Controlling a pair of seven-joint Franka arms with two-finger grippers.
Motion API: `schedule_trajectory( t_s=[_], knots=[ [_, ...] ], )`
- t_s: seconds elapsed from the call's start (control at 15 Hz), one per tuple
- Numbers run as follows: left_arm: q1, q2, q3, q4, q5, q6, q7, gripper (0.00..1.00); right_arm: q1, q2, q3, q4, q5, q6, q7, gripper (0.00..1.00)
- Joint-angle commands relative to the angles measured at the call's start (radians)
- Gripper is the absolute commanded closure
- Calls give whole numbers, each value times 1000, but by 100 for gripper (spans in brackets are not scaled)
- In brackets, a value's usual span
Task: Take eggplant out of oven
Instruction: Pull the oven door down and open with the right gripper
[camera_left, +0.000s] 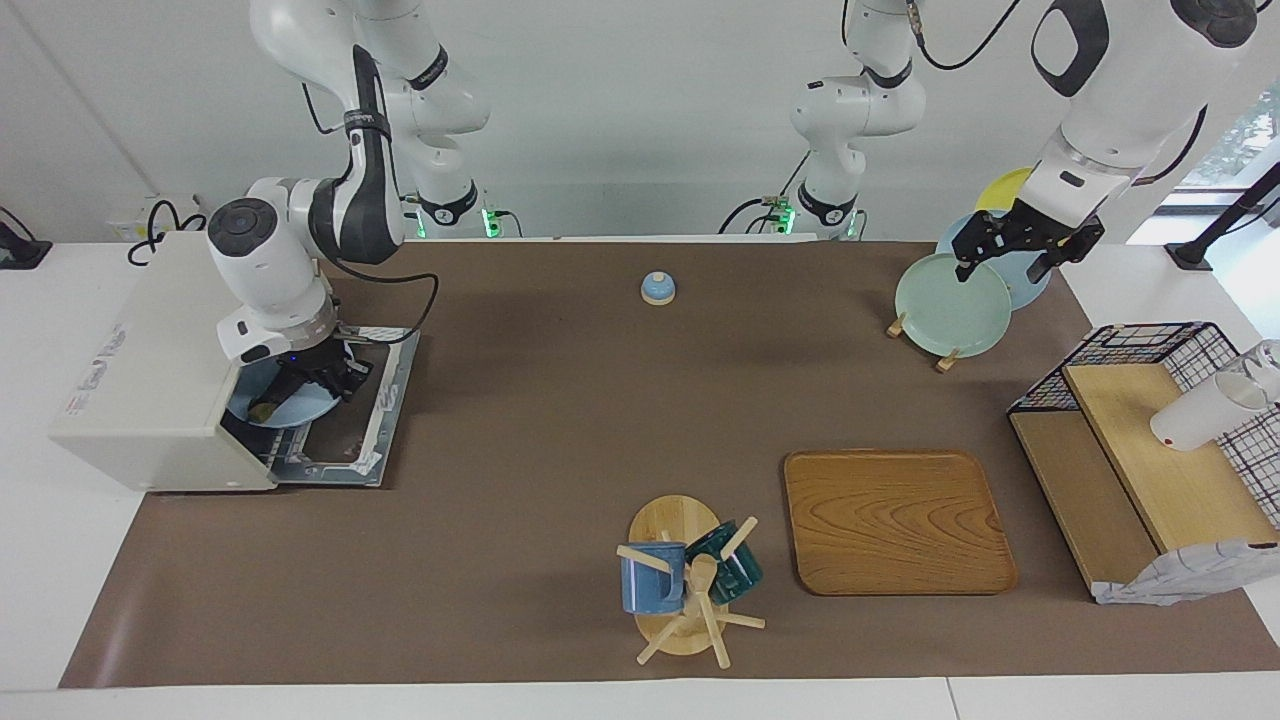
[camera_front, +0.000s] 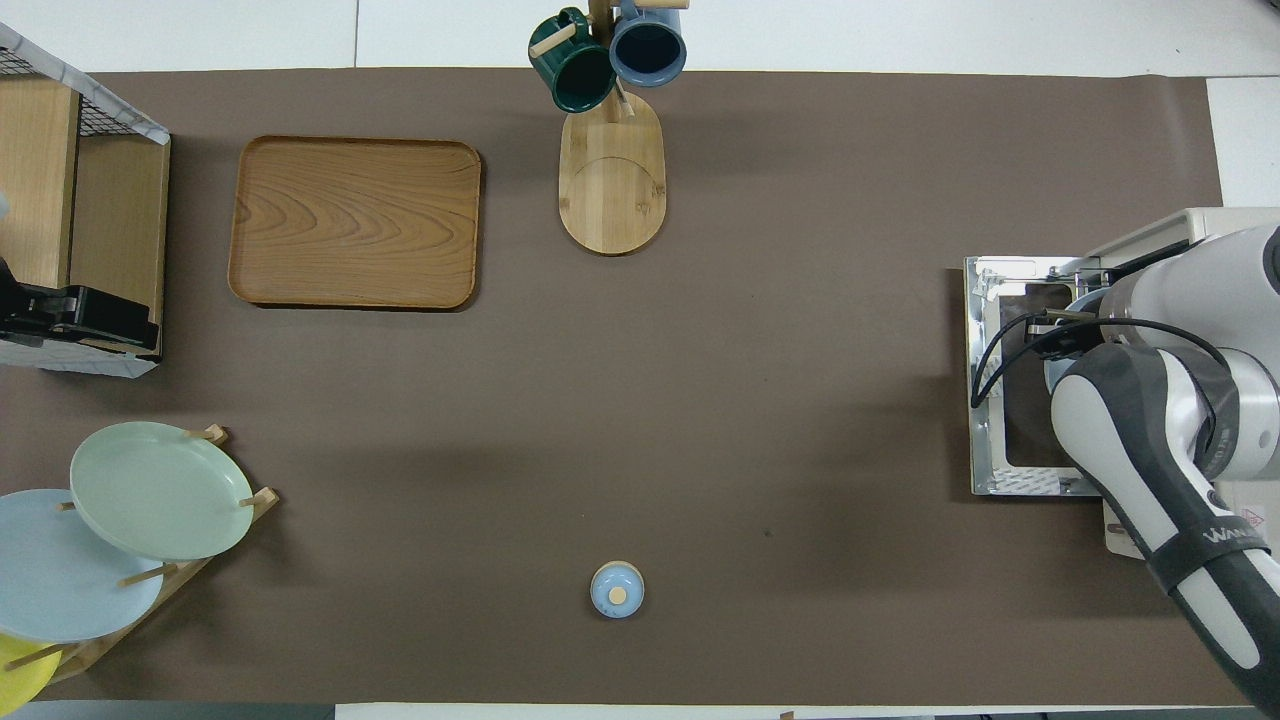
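The off-white oven (camera_left: 150, 370) stands at the right arm's end of the table, its door (camera_left: 372, 420) folded down flat on the mat. In its mouth sits a light blue plate (camera_left: 290, 408) with the dark eggplant (camera_left: 262, 408) on it, greenish end showing. My right gripper (camera_left: 305, 385) reaches down onto that plate, nearly shut at its rim. In the overhead view the right arm partly covers the plate and hand, and the oven's top (camera_front: 1150, 235) and door (camera_front: 1010, 400) show. My left gripper (camera_left: 1015, 245) waits open beside the plate rack.
Plates stand in a rack (camera_left: 950, 300) beside the left gripper. A wire basket shelf (camera_left: 1150, 400) with a white cup (camera_left: 1200, 410) stands beside it. A wooden tray (camera_left: 895, 520) and a mug tree (camera_left: 685, 580) are farther from the robots; a small blue knob (camera_left: 657, 288) lies closer to the robots.
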Motion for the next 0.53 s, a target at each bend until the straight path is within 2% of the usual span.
schedule_trajectory(
  t_s=[0.0,0.2,0.33,0.47],
  knots=[
    [-6,-13,5,-7,22,9,7,0,76,15,10,108,-30,-136,-6,100],
    [-6,-13,4,-7,22,9,7,0,185,81,13,322,-38,-309,105,100],
    [-6,-13,4,-7,22,9,7,0,282,101,14,389,-28,-331,231,100],
    [-6,-13,5,-7,22,7,7,0,334,140,16,463,-21,-346,349,100]
  ],
)
